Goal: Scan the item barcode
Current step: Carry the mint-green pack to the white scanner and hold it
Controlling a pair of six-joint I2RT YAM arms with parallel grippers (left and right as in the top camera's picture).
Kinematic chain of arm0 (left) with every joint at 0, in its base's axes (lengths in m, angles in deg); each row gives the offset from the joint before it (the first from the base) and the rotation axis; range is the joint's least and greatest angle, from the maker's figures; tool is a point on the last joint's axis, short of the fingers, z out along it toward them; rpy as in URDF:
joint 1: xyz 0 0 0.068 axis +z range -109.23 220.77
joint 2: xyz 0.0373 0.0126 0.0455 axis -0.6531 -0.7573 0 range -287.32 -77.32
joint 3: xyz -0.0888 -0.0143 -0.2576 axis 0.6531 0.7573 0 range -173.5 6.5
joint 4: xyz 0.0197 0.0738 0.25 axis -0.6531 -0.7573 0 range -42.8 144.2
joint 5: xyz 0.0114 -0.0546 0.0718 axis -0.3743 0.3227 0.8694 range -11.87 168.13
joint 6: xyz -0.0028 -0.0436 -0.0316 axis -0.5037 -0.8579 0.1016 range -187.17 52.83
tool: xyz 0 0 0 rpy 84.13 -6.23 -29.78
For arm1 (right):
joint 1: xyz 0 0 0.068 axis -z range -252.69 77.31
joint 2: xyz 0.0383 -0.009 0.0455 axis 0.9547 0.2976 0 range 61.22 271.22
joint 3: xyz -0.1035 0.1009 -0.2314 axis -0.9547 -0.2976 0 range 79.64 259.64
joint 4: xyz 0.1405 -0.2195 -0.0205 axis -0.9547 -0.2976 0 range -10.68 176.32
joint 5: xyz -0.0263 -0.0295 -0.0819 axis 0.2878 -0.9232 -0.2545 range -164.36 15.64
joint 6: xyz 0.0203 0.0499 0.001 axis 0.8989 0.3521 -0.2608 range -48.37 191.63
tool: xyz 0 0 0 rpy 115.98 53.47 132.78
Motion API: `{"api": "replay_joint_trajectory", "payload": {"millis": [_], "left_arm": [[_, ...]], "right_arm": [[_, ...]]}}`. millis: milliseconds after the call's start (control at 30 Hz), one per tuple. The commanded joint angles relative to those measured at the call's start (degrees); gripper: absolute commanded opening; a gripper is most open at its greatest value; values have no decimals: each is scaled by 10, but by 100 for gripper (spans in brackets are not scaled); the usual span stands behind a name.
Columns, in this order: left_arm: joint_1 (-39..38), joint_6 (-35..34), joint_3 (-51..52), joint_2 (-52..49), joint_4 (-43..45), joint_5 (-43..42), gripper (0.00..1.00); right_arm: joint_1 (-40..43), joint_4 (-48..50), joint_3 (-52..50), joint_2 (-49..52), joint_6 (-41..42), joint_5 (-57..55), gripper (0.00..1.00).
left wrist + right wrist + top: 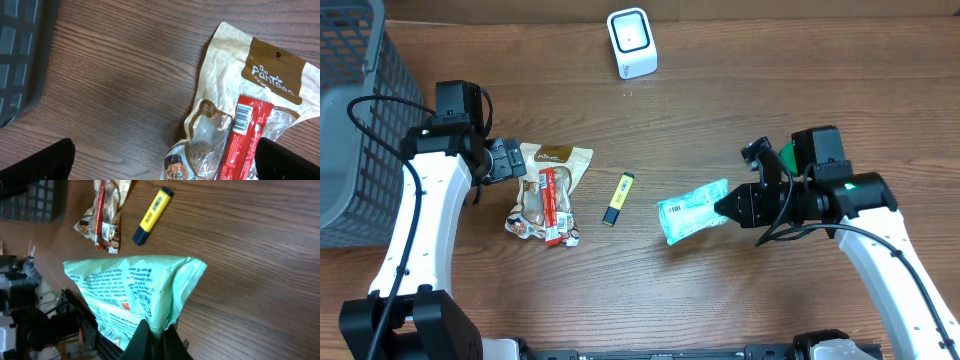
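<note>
Pale green crinkled plastic packet (135, 287) hangs from the right claw (155, 330), jaws clamped tight on one corner, over the right half of the wooden surface (720, 110). Scanning well likely means carrying it to the white box scanner (632, 42) at the far edge and turning its barcode label flat toward the window. Left claw (510, 160) gapes wide, holding nothing, over a beige snack pouch (225, 75).

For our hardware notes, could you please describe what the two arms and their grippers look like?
The left arm and right arm have white rounded shells, black joints and loose black cables. The left gripper and right gripper are black; a green item on the table sits behind the right one.
</note>
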Motion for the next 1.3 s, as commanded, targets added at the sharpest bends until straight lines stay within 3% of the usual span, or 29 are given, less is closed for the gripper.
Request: {"api": "replay_joint_trajectory", "payload": {"millis": [0,200,400,567,667,933,1267], "left_arm": [[2,-2,-3,-4,1,6,100],[2,-2,-3,-4,1,6,100],[2,-2,-3,-4,1,6,100],[2,-2,-3,-4,1,6,100],[2,-2,-3,-4,1,6,100],[2,-2,-3,-4,1,6,100],[2,-2,-3,-4,1,6,100]], "right_arm": [[0,-38,116,13,11,-25,3],[0,-246,430,144,-36,-128,3],[-15,-216,613,238,-36,-203,4],[-52,-65,621,265,-37,-306,4],[-98,22,621,293,-37,-459,4],[-199,172,620,395,-189,-650,4],[-221,366,620,526,-260,-790,4]]}}
